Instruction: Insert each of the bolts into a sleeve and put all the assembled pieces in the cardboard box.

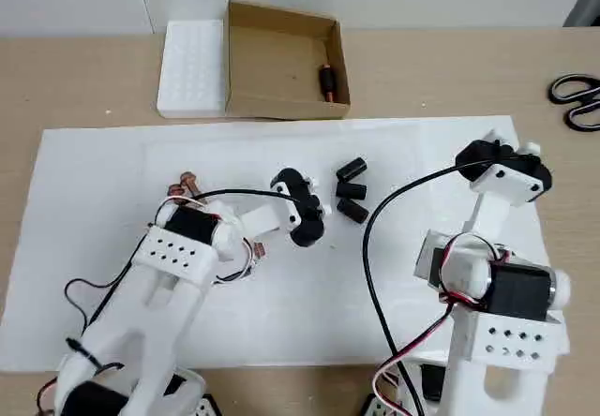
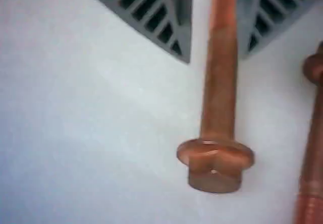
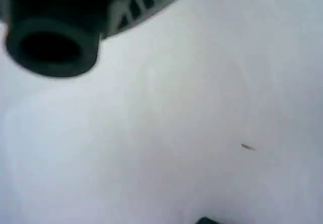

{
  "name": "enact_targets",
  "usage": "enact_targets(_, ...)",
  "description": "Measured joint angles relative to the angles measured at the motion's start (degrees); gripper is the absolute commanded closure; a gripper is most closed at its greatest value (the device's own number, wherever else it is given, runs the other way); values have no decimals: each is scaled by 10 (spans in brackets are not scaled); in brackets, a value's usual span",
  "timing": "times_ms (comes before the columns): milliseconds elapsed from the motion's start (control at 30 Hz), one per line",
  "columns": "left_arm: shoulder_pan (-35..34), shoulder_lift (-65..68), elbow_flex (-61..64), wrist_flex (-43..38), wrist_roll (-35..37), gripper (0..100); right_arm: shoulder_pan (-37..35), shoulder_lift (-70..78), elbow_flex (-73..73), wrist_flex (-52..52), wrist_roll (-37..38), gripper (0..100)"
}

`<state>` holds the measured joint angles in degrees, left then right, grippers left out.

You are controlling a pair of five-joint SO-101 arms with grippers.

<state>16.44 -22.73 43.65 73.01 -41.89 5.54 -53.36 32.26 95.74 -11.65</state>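
Progress is at an early stage. One assembled piece (image 1: 326,81), a bolt seated in a sleeve, lies inside the box (image 1: 272,60) at the far edge of the tabletop (image 1: 75,79); nothing else is in the box. Three loose sleeves (image 1: 351,190) lie close together on the white sheet (image 1: 112,247), between the two arms, with no bolts in them. The right gripper (image 1: 497,160) hangs over the right part of the sheet and is clamped on a fourth sleeve (image 3: 50,47), whose open bore faces the wrist camera and is clear of the sheet. The left gripper (image 1: 305,210) sits well to the left of the loose sleeves. In the left wrist view a bolt (image 2: 219,133) runs shank-first into it, head outward, but whether it is gripped or merely straddled cannot be told. A second bolt (image 2: 310,133) lies near it, and further bolts (image 1: 183,184) sit on the sheet behind the left arm, their number unclear. Judged outstanding: mating the bolt with the held sleeve, boxing that piece, then assembling and boxing the three loose sleeves.
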Motion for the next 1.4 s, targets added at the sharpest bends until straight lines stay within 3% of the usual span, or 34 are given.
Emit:
enact_targets(167,0,71,-81,57,-3,938,0,0,0,0,0,996)
enact_targets(467,0,178,-153,67,0,938,0,0,0,0,0,996)
enact_targets(1267,1,225,-166,40,-10,933,0,0,0,0,0,996)
enact_targets(1400,1,251,-166,40,-10,890,0,0,0,0,0,996)
